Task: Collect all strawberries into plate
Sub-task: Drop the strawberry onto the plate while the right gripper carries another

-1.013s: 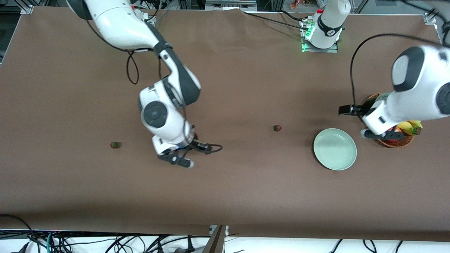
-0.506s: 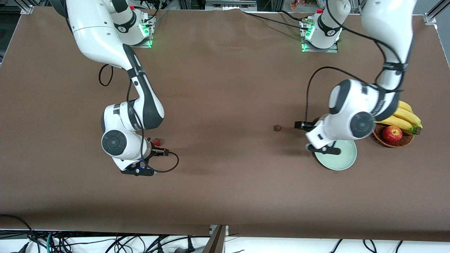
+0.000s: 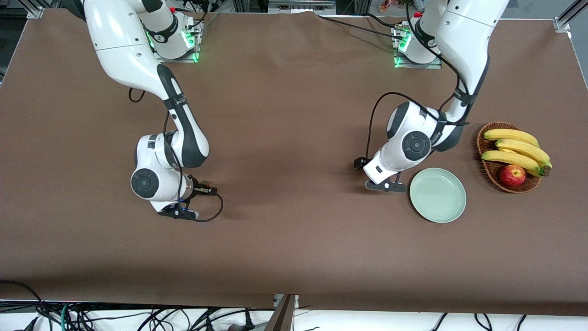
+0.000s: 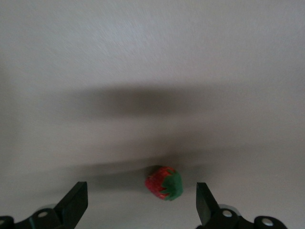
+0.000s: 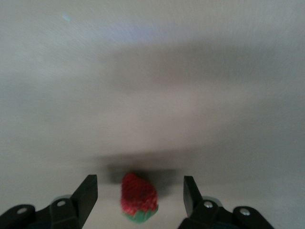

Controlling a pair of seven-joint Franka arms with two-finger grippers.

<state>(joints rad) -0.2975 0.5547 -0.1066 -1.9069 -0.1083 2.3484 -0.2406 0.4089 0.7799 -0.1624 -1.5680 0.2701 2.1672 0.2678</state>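
Note:
One strawberry (image 4: 164, 182) lies on the brown table between the open fingers of my left gripper (image 4: 140, 196), closer to one finger. In the front view my left gripper (image 3: 386, 186) is low over the table beside the pale mint-green plate (image 3: 438, 195), toward the table's middle. A second strawberry (image 5: 138, 197) lies between the open fingers of my right gripper (image 5: 139, 187), which is low over the table toward the right arm's end (image 3: 181, 214). Both grippers are empty. The arms hide the strawberries in the front view, except for a bit of the one at my right gripper. The plate is empty.
An oval wicker basket (image 3: 482, 138) with bananas (image 3: 514, 147) and a red apple (image 3: 512, 174) stands beside the plate, toward the left arm's end. Cables hang from both wrists.
My left arm swung from over the basket, across the plate, to the strawberry beside it. My right arm moved toward its own end of the table and came down over a strawberry.

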